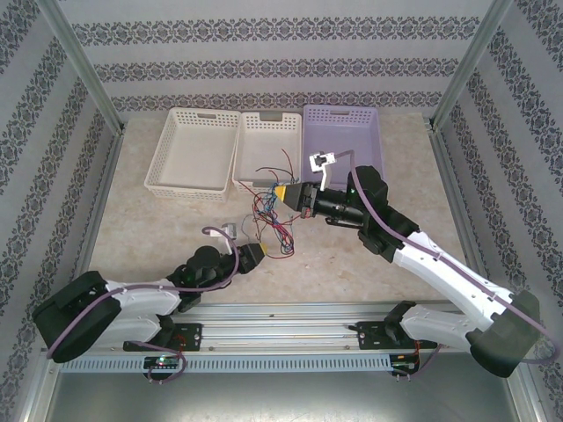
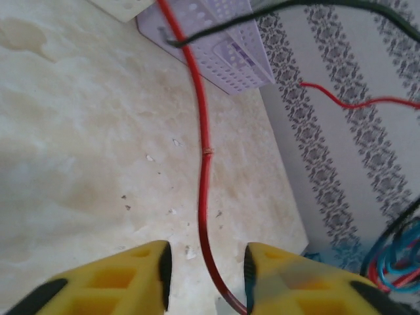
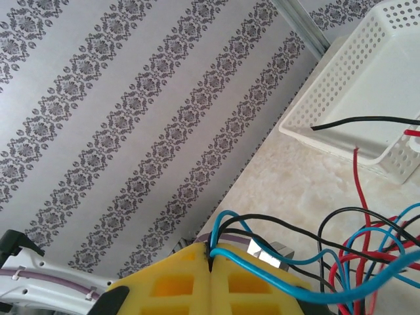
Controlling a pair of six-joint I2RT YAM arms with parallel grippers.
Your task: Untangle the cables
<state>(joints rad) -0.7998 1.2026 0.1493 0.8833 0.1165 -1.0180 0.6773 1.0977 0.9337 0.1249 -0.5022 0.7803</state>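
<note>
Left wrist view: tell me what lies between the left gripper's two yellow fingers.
The red cable runs between the left gripper's parted fingers, unclamped, over bare table toward the lavender basket. The left wrist view shows it.

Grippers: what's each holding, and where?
Right gripper is shut on the blue cable and black cable at a bend. Left gripper grips nothing yet: red cable runs between its parted fingers.

Red cable leaves the frame at 6 o'clock, between the jaws of the left gripper. At 4 o'clock, blurred blue and red cables cross the edge. From above, the strands of the tangle are too fine to trace.
</note>
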